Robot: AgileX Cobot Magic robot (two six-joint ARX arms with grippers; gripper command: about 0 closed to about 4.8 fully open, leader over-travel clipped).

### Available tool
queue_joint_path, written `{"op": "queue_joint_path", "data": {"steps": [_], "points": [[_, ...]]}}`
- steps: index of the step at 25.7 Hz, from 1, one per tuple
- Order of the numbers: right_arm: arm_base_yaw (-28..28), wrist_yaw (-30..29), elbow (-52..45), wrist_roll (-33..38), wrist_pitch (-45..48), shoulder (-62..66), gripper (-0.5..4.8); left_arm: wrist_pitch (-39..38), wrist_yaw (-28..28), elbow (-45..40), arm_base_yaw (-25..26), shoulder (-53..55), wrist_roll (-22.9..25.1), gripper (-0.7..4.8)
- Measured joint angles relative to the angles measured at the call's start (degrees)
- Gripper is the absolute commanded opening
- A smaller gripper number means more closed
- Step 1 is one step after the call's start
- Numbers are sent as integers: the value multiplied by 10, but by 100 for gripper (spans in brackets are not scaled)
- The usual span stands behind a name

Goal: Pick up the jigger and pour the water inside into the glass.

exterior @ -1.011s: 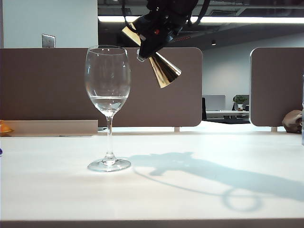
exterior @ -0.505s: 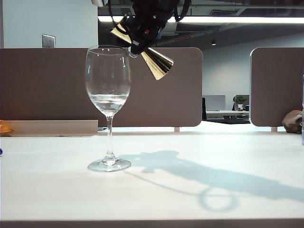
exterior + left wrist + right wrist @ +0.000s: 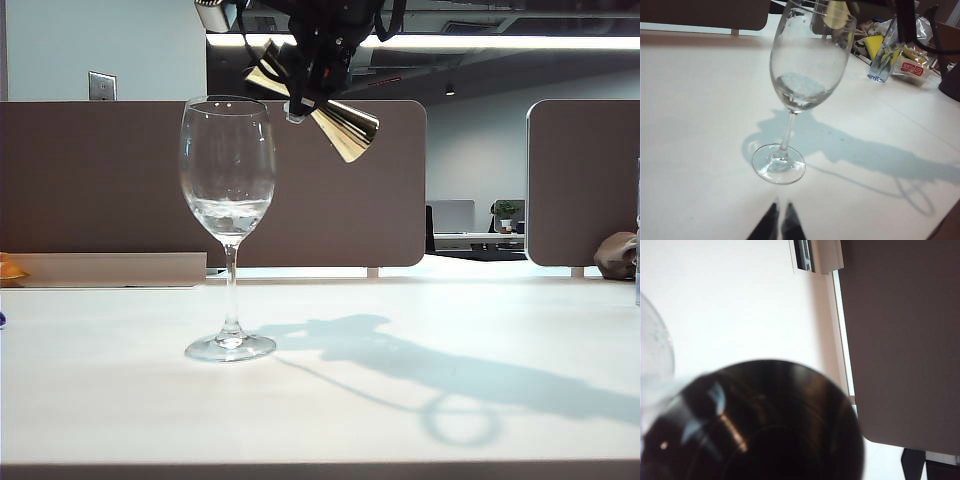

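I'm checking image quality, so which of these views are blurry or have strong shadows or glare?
Exterior view: sharp, ceiling light glaring, arm's hard shadow on the table. Left wrist view: wine glass clear, left gripper a dark blur. Right wrist view: jigger fills its lower left, dark and unfocused; right gripper unseen there.
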Motion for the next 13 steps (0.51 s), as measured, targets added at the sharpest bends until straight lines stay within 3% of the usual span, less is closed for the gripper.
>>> {"op": "queue_joint_path", "data": {"steps": [13], "points": [[0,26,0,-148,61,0,-6,0,0,0,0,0,0,23]]}}
